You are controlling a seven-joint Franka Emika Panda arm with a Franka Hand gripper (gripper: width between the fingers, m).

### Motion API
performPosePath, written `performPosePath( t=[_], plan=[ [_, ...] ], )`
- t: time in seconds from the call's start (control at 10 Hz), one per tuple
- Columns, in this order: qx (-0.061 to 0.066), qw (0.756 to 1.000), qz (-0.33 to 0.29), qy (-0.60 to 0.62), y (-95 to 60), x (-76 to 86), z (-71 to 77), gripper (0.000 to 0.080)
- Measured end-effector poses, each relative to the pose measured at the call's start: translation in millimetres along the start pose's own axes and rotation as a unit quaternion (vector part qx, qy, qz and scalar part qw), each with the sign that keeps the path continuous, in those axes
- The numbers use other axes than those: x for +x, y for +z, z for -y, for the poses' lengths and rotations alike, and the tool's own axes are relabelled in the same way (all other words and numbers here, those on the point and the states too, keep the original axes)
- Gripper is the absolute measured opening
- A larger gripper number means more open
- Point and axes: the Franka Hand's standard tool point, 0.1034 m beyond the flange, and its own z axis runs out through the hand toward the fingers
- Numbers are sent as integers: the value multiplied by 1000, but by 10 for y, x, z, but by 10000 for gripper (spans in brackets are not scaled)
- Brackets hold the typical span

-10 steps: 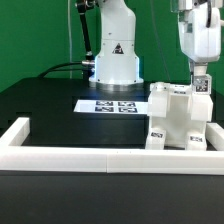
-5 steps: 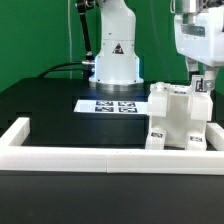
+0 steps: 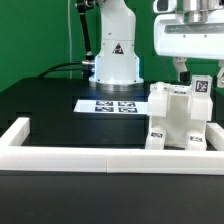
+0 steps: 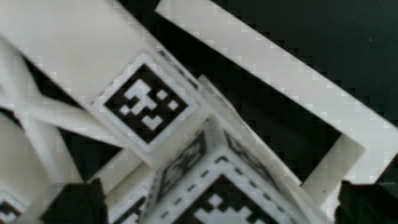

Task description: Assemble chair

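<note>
The gripper [image 3: 198,74] stands wide, its two dark fingers [image 3: 182,68] spread well apart with nothing clamped between them. It hangs just over the top of the chair [image 3: 180,120]. The wrist view looks straight down onto the chair's slanted white bars and two black-and-white tags at very close range, so there is little clearance. From the exterior view alone I cannot tell whether the fingertips are fully clear of the tagged top piece or straddle it. The chair stands upright on the black table [image 3: 40,105] at the exterior view's right. It is tucked into the corner of the white rail [image 3: 100,156], close to the front run and the side run. The marker board [image 3: 108,105] lies flat near the chair on the exterior view's left, in front of the arm's base [image 3: 115,55]. The main risk, as I judge it, is a sideways move made before the hand is high enough. A fingertip could then hook the top piece and drag or tip the whole chair, or work a joint loose. The frames do not show how firmly the parts are seated. Coming back down slightly off line carries a similar risk, since a finger could land on a bar instead of beside it and shove the chair against the rail.
</note>
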Motion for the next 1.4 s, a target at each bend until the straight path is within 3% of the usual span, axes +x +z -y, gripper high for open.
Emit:
performPosePath(
  t=[0.3,0.4,0.7,0.8,0.9,1.0,1.1,1.4],
  plan=[
    [-1,990,-1,-141,0,9,-6,648],
    [-12,980,-5,-197,5,14,-15,648],
    [-27,941,-16,-338,-23,64,-2,648],
    [-28,939,-17,-344,-21,39,11,528],
    [-28,939,-17,-343,-20,43,8,528],
    [-28,939,-17,-342,-21,45,8,345],
    [-28,939,-17,-342,-21,46,8,288],
    [-28,944,-17,-328,-21,47,7,288]
  ],
)
